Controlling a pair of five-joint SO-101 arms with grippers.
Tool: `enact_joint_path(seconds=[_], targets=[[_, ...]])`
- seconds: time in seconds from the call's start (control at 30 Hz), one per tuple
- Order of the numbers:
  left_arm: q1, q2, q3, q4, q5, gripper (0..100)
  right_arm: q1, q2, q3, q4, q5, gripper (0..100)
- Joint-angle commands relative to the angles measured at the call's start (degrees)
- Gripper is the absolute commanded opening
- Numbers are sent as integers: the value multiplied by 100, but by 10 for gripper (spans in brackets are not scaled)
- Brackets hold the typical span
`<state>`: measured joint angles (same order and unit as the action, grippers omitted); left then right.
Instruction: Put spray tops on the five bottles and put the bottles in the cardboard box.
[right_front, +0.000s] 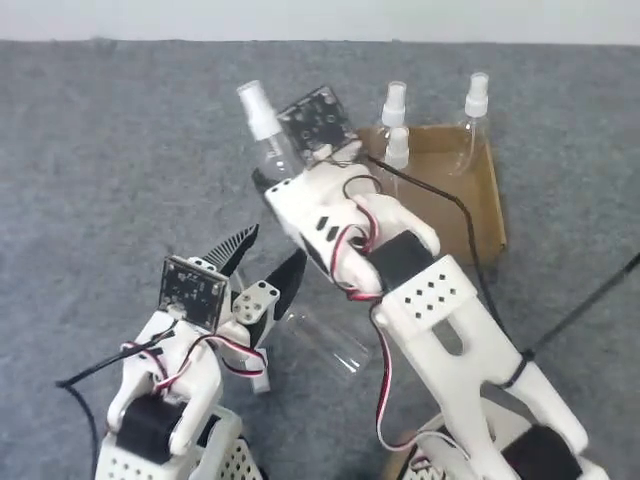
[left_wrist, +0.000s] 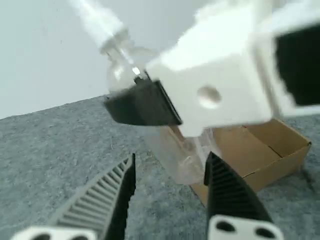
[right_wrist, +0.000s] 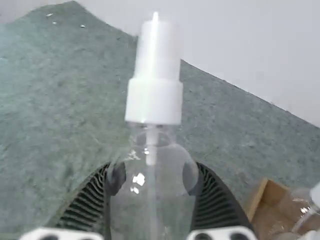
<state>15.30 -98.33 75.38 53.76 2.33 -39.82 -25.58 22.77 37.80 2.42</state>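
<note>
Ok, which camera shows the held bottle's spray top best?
The right wrist view: the spray top stands in the middle, close up, on the bottle in the right gripper. The high view shows it far smaller; the left wrist view cuts part of it off.

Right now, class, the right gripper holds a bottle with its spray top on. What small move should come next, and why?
Probably swing the bottle over the box and lower it in. The right gripper is shut on it, its spray top is already on, and the box beside it holds three other bottles with bare floor left.
</note>
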Motion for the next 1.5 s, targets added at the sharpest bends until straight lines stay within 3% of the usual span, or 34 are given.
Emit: enact_joint_path(seconds=[0.0, 0.27, 0.6, 0.73, 1.0, 1.3, 1.47], targets=[[-18, -62, 92, -343, -44, 210, -127, -92, -888, 796, -70, 6], [-18, -62, 127, -343, -44, 210, -92, -119, -1354, 1982, -79, 6], [9, -62, 127, -325, -44, 210, 48, -1411, -457, 2053, -44, 6], [9, -62, 127, -316, -44, 210, 752, -1780, -79, 2053, -35, 6], [-26, -62, 127, -308, -44, 210, 3090, -1965, 35, 1956, -53, 6], [-26, -62, 136, -308, -53, 209, 3829, -1763, 2207, -998, -53, 6], [-26, -70, 224, -404, -53, 209, 3881, -1393, 2910, -2448, -70, 6]])
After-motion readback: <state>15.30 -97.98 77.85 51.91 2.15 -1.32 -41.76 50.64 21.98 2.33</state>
